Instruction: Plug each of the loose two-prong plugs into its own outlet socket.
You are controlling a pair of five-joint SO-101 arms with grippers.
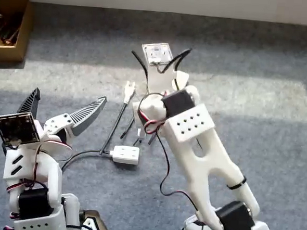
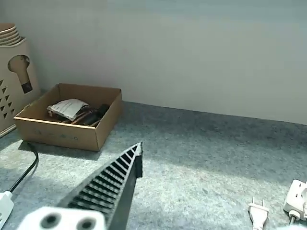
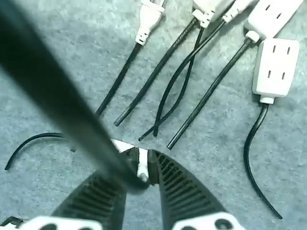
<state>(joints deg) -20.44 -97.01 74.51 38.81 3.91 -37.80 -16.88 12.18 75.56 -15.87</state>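
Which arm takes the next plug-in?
Right, most likely. Its end effector is shut, with the outlet in front of it. The left end effector is open and holds nothing.

I see flecked grey carpet [image 1: 278, 128], a white outlet block [image 1: 126, 154], a white two-prong plug [image 1: 129, 90] and black cords [image 3: 208, 93]. My left arm [image 1: 35, 175] and right arm [image 1: 208, 160] are white with black motors and red-and-black wiring, and the left gripper [image 1: 69, 95] and right gripper [image 3: 144, 158] have ribbed black fingers [image 3: 177, 187], with the right pair shut. The cardboard box [image 2: 67, 122] is tan.
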